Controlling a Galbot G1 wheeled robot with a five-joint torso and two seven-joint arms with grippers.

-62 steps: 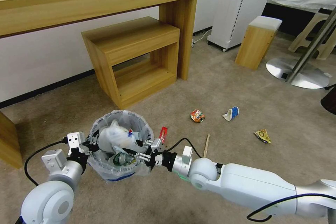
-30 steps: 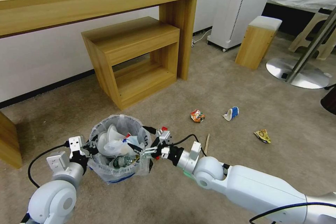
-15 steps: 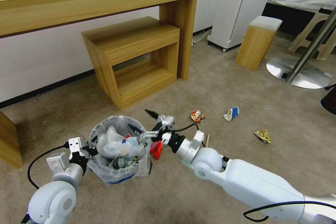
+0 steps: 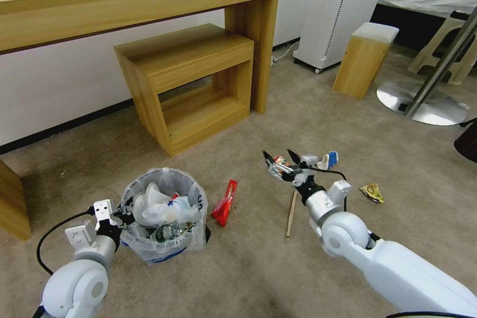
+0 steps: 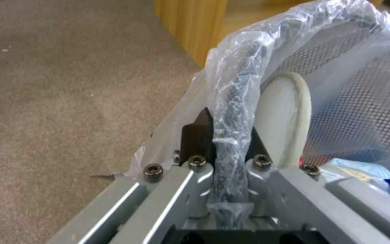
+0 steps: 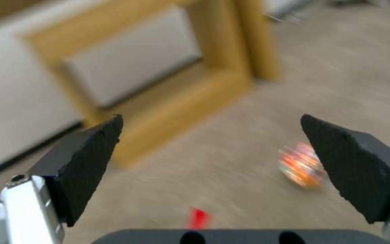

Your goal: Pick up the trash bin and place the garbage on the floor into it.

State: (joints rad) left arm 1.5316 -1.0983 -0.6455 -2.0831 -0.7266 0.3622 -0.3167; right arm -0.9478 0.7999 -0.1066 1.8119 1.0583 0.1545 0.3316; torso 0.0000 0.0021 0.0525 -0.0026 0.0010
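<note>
The trash bin (image 4: 164, 238), lined with a crinkly plastic bag, stands on the beige floor (image 4: 238, 268) at the lower left, with white slippers and other litter inside. My left gripper (image 4: 123, 214) is shut on its rim (image 5: 231, 101); a white slipper (image 5: 281, 118) shows just inside. My right gripper (image 4: 280, 161) hangs open above the carpet to the bin's right, over a crumpled orange packet (image 6: 301, 164). A red wrapper (image 4: 225, 202) lies beside the bin. A wooden stick (image 4: 290, 213), a blue-white paper cup (image 4: 329, 160) and a yellow packet (image 4: 372, 192) lie farther right.
A long wooden desk (image 4: 139, 0) and a low wooden side table (image 4: 189, 84) stand against the wall behind the bin. A white appliance (image 4: 343, 10), a small wooden stool (image 4: 365, 59) and a round metal base (image 4: 422, 104) stand at the back right.
My right gripper has pulled out of the bin and swung right across the floor to the orange packet, opening wider. The left gripper and the bin have hardly moved.
</note>
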